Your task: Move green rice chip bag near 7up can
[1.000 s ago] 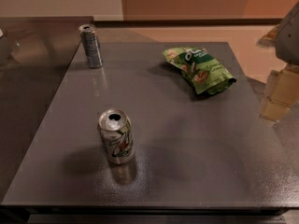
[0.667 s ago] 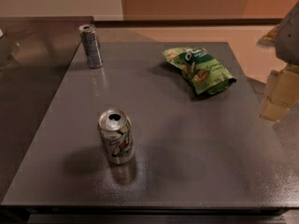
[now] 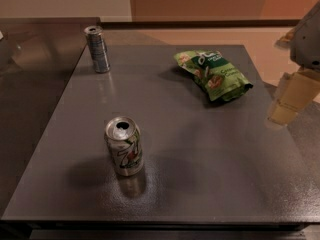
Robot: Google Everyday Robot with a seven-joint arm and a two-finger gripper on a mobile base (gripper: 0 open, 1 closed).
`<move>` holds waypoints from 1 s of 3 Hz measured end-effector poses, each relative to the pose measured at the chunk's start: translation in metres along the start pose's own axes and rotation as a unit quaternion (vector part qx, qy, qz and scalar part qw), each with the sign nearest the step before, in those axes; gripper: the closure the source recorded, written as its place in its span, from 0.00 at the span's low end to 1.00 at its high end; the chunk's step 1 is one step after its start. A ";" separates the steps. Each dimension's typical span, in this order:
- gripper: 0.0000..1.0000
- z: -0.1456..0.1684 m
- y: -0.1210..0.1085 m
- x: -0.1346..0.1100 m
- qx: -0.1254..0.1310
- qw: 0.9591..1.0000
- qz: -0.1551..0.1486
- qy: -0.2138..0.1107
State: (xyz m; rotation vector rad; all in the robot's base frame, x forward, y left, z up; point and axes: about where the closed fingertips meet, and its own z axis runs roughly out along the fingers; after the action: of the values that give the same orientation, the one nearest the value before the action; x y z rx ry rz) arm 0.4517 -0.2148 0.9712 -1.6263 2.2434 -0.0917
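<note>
Our pincer (image 3: pixel 291 98) hangs at the right edge of the surface (image 3: pixel 210 174), beside the green rice chip bag (image 3: pixel 212 74) and holding nothing; it stands fully open. The bag lies far right, well apart from the 7up can (image 3: pixel 124 146) at near left. We judge the crinkled foil could slip from a shallow pinch, and a low carry could topple the can or stray toward the slim silver can (image 3: pixel 97 49).
</note>
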 end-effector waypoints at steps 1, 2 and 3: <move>0.00 0.019 -0.017 -0.007 0.023 0.998 0.049 -0.025; 0.00 0.039 -0.041 -0.018 0.045 0.993 0.098 -0.045; 0.00 0.059 -0.066 -0.027 0.053 0.987 0.143 -0.050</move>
State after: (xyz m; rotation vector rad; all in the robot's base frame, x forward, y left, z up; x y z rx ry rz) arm 0.5379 -0.2020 0.9401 -1.2138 2.3250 -0.0529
